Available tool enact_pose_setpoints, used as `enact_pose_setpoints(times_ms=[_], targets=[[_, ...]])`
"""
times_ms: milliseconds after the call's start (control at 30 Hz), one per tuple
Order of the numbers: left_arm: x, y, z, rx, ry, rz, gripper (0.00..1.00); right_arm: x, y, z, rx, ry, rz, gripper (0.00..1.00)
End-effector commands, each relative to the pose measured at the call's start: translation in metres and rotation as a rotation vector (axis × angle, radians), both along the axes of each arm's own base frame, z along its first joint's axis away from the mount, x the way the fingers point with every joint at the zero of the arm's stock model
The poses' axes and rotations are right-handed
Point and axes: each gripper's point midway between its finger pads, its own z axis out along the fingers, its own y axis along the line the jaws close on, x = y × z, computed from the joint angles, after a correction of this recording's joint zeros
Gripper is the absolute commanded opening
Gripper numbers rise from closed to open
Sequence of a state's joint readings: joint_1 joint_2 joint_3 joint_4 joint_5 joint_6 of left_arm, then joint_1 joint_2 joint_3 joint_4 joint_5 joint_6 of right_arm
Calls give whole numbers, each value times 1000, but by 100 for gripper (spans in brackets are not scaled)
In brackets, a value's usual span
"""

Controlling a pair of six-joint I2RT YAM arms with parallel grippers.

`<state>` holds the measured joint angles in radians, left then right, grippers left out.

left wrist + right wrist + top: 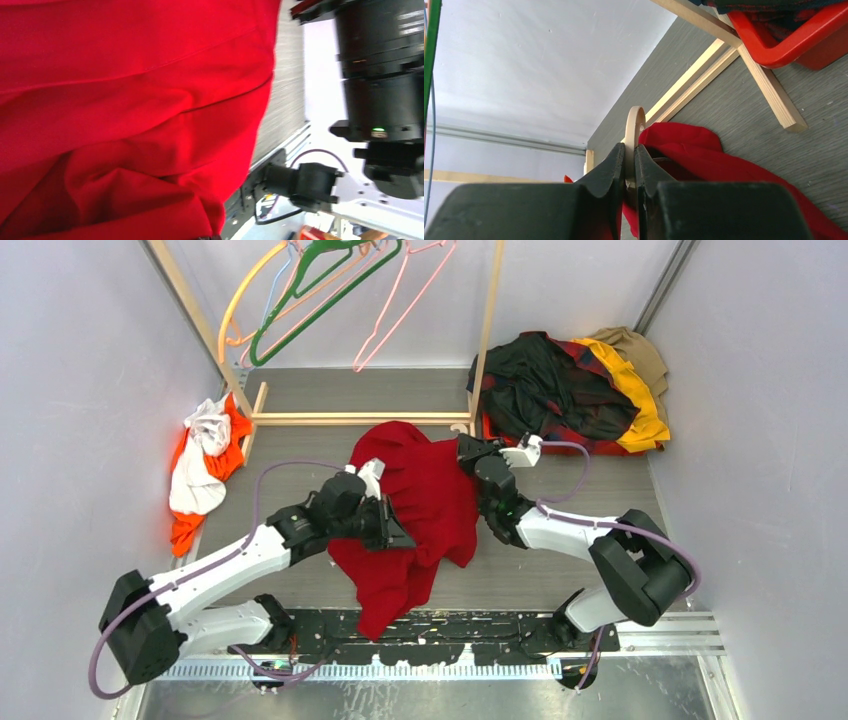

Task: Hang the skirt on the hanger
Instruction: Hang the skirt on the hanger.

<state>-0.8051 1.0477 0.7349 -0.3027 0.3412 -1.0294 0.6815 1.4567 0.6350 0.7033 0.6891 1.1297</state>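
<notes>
**Skirt bunched around the hanger, hook pinched in the right gripper**

The red skirt (420,500) lies mid-table between the two arms. Its waist end is heaped towards the wooden rack (360,418) and its hem trails over the near edge. From the right wrist, the cream hanger (636,117) shows only its curved hook, rising out of the red cloth. The hanger's arms are buried, so I cannot tell whether they sit inside the waistband.

The right gripper (630,152) is clamped on that hook. The left gripper (388,525) is closed over the middle of the skirt, apparently on a fold, though its fingers are hidden and red fabric fills its camera.

I judge the dressing step to be under way: one arm steadies the hanger while the other works the cloth. The next move calls for spreading the waist across both hanger arms with the hook held firm, so the skirt doesn't slide off.

A green hanger (320,290) hangs on the rack, and a red bin (794,35) of clothes sits at the back right.
</notes>
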Motion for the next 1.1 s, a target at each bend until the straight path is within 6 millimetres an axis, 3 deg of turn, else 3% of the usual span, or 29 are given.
enact_pose_setpoints(times_ms=[0,167,367,600,667,767,1067], targets=[[29,-11,4,6,-165,11,2,-10,9,31,126,-74,65,1],[38,-23,34,12,-240,-54,22,-28,20,11,68,-21,175,1],[58,-17,78,80,-336,-35,32,-55,34,2,31,5,332,1],[79,1,65,241,-334,-1,33,-76,42,26,117,-40,430,1],[89,9,49,329,-351,0,33,-80,43,35,124,-54,447,1],[100,15,39,397,-407,-19,32,-83,46,47,136,-76,476,1],[130,18,52,473,-694,-85,31,-93,56,62,142,-103,549,1]])
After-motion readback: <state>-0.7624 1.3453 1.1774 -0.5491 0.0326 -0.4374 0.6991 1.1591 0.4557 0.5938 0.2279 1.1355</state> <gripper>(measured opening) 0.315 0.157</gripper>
